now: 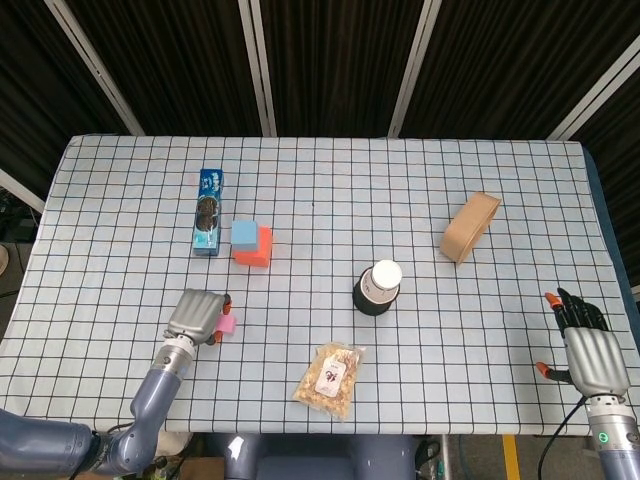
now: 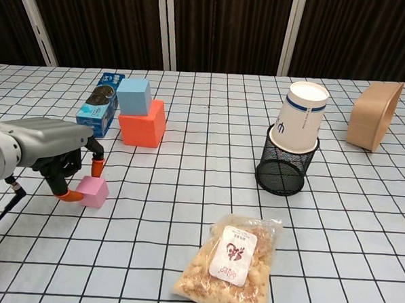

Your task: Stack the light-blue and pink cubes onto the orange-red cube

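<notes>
The light-blue cube (image 1: 244,234) (image 2: 133,95) sits on top of the orange-red cube (image 1: 259,251) (image 2: 143,124), offset toward its left side. Nearer the front left, the pink cube (image 1: 228,323) (image 2: 93,191) rests on the table. My left hand (image 1: 197,316) (image 2: 45,149) pinches it, with an orange-tipped finger at its back top edge and the thumb at its left side. My right hand (image 1: 588,355) lies at the front right table edge with its fingers spread and nothing in it. It shows only in the head view.
A blue cookie box (image 1: 208,211) (image 2: 100,104) lies just left of the stacked cubes. A paper cup on a black mesh basket (image 1: 378,287) (image 2: 295,139) stands mid-table. A snack bag (image 1: 330,379) (image 2: 232,262) lies in front, and a tan container (image 1: 470,226) (image 2: 374,124) at the right.
</notes>
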`<state>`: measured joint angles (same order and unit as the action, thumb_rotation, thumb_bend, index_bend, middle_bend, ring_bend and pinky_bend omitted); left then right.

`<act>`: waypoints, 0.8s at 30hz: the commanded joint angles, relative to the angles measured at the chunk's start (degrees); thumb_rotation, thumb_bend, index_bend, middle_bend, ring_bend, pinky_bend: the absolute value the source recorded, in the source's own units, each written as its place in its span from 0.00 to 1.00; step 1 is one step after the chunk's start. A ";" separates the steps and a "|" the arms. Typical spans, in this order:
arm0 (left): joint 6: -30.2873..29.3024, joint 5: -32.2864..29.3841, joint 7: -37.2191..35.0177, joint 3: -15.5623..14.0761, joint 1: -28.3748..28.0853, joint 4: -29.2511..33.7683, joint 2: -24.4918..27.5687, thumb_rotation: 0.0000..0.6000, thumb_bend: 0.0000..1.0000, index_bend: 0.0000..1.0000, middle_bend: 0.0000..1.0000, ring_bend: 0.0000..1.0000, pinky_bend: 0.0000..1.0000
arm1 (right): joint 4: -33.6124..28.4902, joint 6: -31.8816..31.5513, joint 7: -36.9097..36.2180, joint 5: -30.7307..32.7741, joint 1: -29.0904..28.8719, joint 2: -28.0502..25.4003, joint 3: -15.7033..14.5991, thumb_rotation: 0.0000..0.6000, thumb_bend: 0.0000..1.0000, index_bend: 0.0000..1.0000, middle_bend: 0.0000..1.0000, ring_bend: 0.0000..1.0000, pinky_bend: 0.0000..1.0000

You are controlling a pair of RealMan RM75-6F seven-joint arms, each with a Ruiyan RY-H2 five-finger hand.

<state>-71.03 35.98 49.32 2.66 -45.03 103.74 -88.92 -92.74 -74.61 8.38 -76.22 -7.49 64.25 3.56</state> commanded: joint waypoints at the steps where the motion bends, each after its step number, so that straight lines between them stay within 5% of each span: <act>1: -0.06 0.15 0.12 -0.01 0.03 -0.28 -0.07 1.00 0.31 0.43 0.86 0.73 0.74 | 0.07 0.21 -0.03 0.10 -0.12 0.08 0.02 1.00 0.10 0.07 0.03 0.05 0.10; 24: -2.36 1.41 -1.11 2.88 0.71 3.79 3.03 1.00 0.31 0.44 0.86 0.73 0.74 | -0.12 0.20 -0.11 -0.13 -0.29 0.03 -0.11 1.00 0.10 0.07 0.03 0.05 0.10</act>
<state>-73.29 37.54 48.27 5.27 -44.21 107.31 -86.08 -92.86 -74.40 8.28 -76.35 -7.79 64.28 3.45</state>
